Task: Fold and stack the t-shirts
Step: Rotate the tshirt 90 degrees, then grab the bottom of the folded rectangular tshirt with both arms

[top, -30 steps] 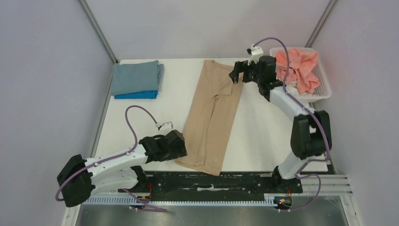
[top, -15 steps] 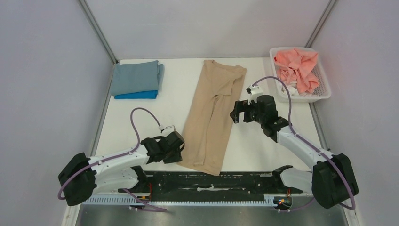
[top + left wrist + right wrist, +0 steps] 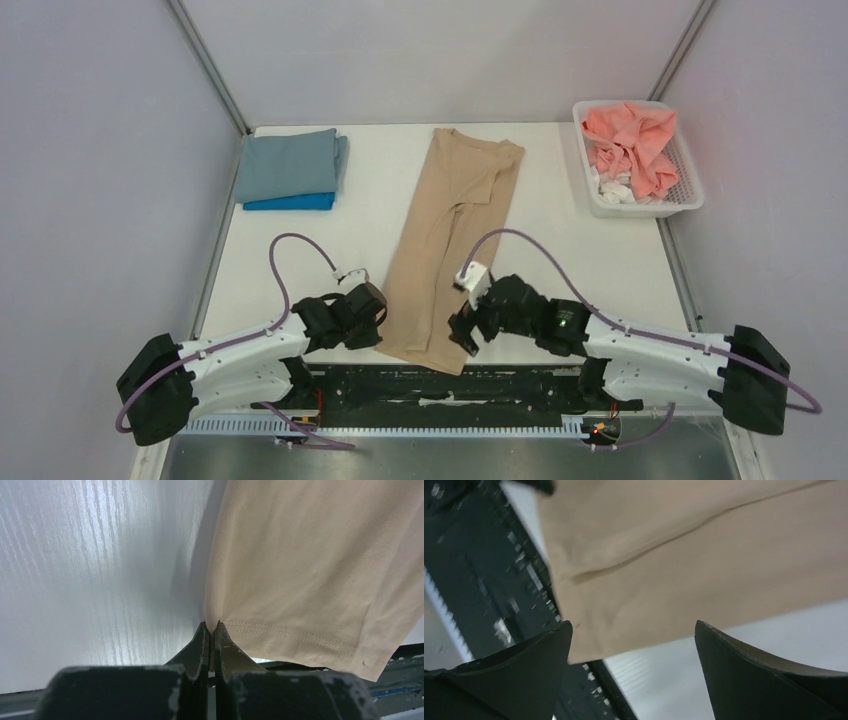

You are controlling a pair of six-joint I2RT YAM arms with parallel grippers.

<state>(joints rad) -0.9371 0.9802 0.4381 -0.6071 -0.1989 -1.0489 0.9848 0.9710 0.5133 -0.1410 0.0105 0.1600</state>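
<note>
The tan t-shirt (image 3: 455, 240), folded into a long strip, lies down the middle of the table from far edge to near edge. My left gripper (image 3: 379, 335) sits at its near left hem corner. In the left wrist view the left gripper (image 3: 210, 627) is shut on that corner of the tan t-shirt (image 3: 310, 555). My right gripper (image 3: 463, 336) hovers at the near right hem corner. In the right wrist view the right gripper (image 3: 634, 630) is open, with the tan t-shirt's (image 3: 684, 555) corner between its fingers. A folded grey-blue t-shirt (image 3: 290, 163) rests on a bright blue one (image 3: 290, 203) at the far left.
A white perforated basket (image 3: 690, 192) at the far right holds a crumpled coral-pink t-shirt (image 3: 632, 140) and a white one (image 3: 610, 186). A black rail (image 3: 450, 385) runs along the near table edge under the shirt's hem. Grey walls close in on both sides.
My right arm swung from the shirt's far end back to its near hem. My left gripper closed on the near left hem corner.
</note>
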